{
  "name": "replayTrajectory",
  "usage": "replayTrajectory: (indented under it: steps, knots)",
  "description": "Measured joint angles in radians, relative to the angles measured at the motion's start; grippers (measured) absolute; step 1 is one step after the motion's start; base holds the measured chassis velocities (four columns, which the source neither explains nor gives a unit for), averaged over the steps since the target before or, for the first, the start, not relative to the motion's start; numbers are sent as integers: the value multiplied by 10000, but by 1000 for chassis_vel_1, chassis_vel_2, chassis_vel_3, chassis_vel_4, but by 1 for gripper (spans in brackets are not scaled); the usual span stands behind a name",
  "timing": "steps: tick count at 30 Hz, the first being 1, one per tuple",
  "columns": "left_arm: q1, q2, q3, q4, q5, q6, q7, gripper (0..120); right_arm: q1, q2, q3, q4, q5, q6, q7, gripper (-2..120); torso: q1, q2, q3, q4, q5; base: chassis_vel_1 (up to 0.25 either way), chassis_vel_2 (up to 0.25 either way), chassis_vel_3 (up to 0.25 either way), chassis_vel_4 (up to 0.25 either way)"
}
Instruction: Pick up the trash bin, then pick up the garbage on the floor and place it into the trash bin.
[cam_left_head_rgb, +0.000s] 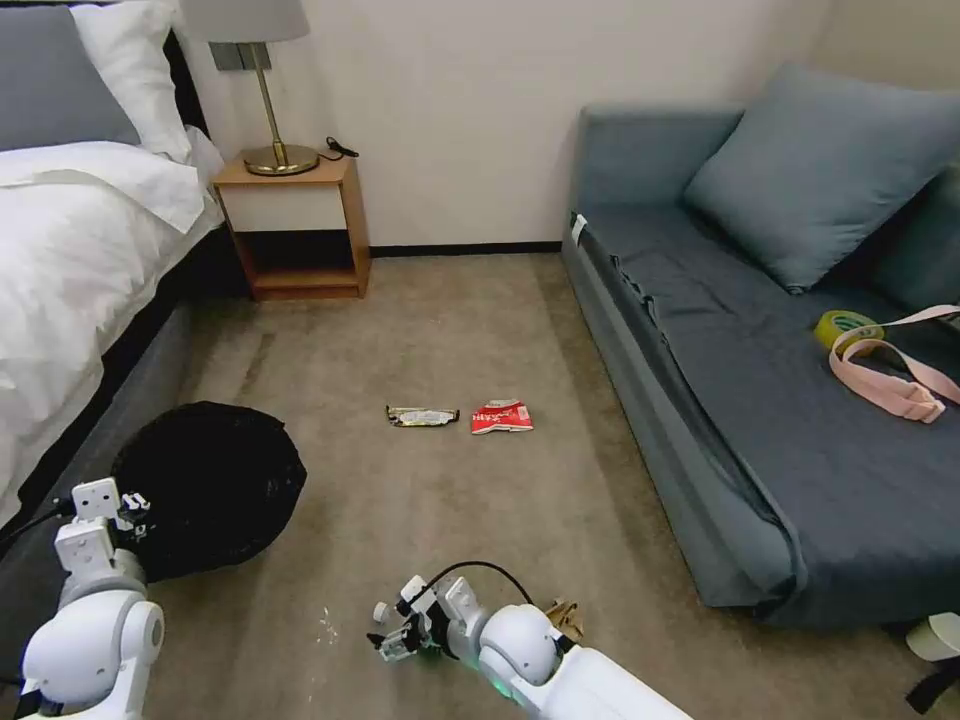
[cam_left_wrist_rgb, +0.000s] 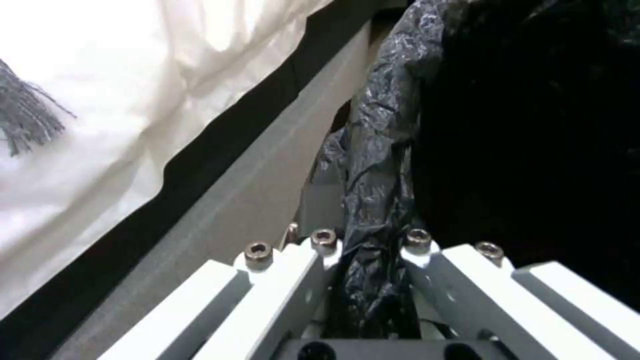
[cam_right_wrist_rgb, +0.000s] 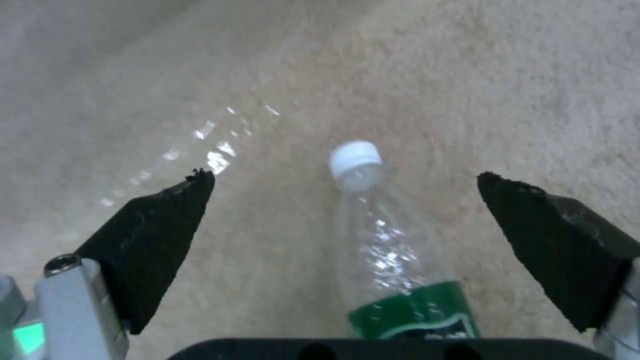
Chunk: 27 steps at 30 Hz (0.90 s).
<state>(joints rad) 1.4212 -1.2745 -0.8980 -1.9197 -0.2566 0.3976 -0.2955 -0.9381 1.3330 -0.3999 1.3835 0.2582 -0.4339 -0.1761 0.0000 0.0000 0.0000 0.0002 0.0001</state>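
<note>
Nearest me, the right gripper (cam_right_wrist_rgb: 347, 200) hangs low over the carpet (cam_left_head_rgb: 450, 340), jaws spread wide w/ the bottle (cam_right_wrist_rgb: 390, 260) lying btwn them, cap pointing away; not touching, lined up for a grab. The left gripper (cam_left_head_rgb: 125, 515) is clamped on the black bag at the trash bin (cam_left_head_rgb: 205, 485) rim, prob. holding it beside the bed (cam_left_head_rgb: 70, 260) so litter can drop in. Further out lie the dark silvery wrapper (cam_left_head_rgb: 422, 415) and red-white packet (cam_left_head_rgb: 502, 417).

- My right gripper (cam_right_wrist_rgb: 347, 185) hangs over the carpet (cam_right_wrist_rgb: 467, 75), its black fingertips (cam_right_wrist_rgb: 167, 220) spread wide apart.
- Between them lies the clear bottle (cam_right_wrist_rgb: 387, 255), white cap pointing away, green label nearest the wrist.
</note>
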Motion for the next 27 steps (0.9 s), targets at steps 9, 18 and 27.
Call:
replayTrajectory:
  steps: [9, 18, 27]
  knots:
    - [-211, -60, 192, 97, 146, -70, 22, 2, -47, 189, 335, -1201, -946, 580, -197, 100, 0, 0, 1, -3, -1, 0, 0, 0, 0]
    - [-251, -178, 326, 26, 263, -71, 23, 2, -71, 404, 519, -1624, -1113, 673, -359, 83, 0, -1, 1, -2, -1, 0, 0, 0, 0]
    - [-58, -282, 137, -352, 374, -120, 75, 2, -112, 617, 962, -2256, -1402, 1309, -756, 50, 0, 0, 1, -2, -1, 0, 0, 0, 0]
